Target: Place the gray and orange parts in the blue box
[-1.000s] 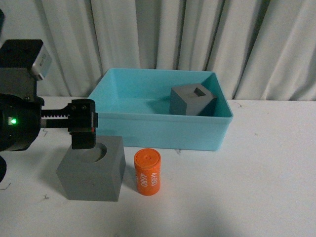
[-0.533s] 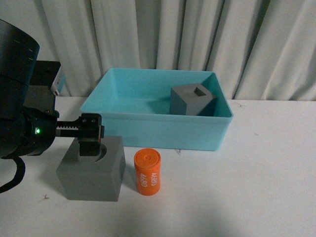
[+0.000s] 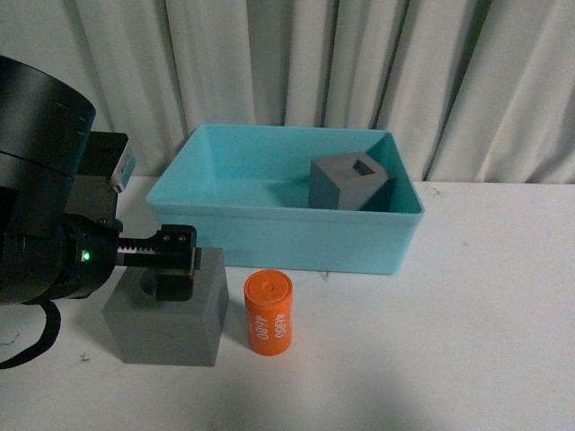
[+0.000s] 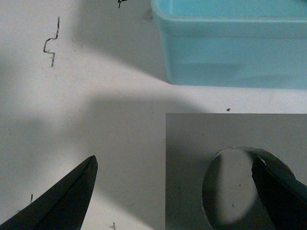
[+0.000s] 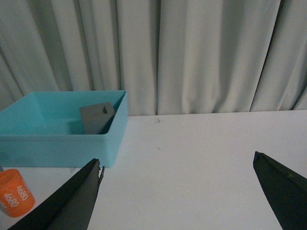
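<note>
Left end effector [image 4: 172, 162] astride cube [image 4: 230, 132] wall

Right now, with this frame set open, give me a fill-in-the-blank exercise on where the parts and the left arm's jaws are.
1. The gray cube with the rectangular recess sits inside the ___.
2. In the front view, the orange cylinder stands upright on the table, to the ___ of the other gray cube.
3. One fingertip of the left gripper dips into that cube's ___ recess, jaws apart.
Missing: blue box; right; round.
</note>
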{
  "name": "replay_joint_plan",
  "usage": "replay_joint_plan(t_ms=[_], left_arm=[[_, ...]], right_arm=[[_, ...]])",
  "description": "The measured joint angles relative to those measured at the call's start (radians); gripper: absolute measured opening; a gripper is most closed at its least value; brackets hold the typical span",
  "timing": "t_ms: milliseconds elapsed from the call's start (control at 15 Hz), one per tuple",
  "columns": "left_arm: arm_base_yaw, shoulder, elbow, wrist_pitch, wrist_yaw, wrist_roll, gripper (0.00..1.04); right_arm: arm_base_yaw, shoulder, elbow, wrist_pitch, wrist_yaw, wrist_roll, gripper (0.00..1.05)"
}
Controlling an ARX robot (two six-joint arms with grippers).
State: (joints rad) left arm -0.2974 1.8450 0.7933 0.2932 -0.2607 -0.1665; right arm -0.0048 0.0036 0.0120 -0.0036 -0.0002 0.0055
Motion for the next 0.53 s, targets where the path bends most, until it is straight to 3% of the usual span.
replay_joint_plan(t_ms=[333, 400, 467, 533], left_arm=[[0.018, 0.047, 0.022, 0.006, 0.018, 0.018, 0.98], [0.018, 0.050, 0.023, 0.006, 0.026, 0.017, 0.85], [0.015, 0.050, 0.023, 0.005, 0.034, 0.017, 0.64], [0.012, 0.050, 0.023, 0.004, 0.037, 0.016, 0.55]], right_arm=[[0.000, 0.000, 0.000, 0.000, 0.000, 0.000, 0.98], [0.000, 0.000, 0.000, 0.000, 0.000, 0.000, 0.98], [0.000, 0.000, 0.000, 0.000, 0.000, 0.000, 0.98], [0.000, 0.000, 0.000, 0.000, 0.000, 0.000, 0.98]])
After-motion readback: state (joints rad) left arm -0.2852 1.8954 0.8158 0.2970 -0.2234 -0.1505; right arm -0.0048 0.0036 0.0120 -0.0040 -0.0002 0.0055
